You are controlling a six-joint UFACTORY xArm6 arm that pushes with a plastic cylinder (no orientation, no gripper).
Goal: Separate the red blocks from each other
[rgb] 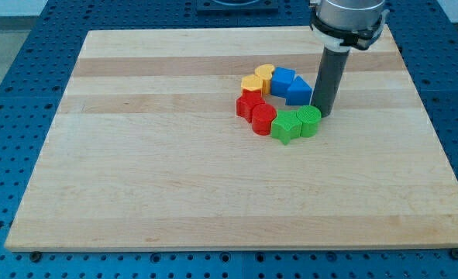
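Two red blocks touch each other near the board's middle: a red star-like block (249, 104) and a red rounded block (263, 118) just below and to its right. They form the left side of a tight ring of blocks. My tip (321, 114) rests on the board at the ring's right side, right beside the green round block (309, 121) and the blue triangular block (298, 91). The tip is apart from both red blocks, with the ring's other blocks between.
The ring also holds a green star-like block (286, 126), a blue block (281, 80), a yellow heart-like block (264, 75) and an orange block (252, 84). All sit on a wooden board (151, 170) over a blue perforated table (19, 93).
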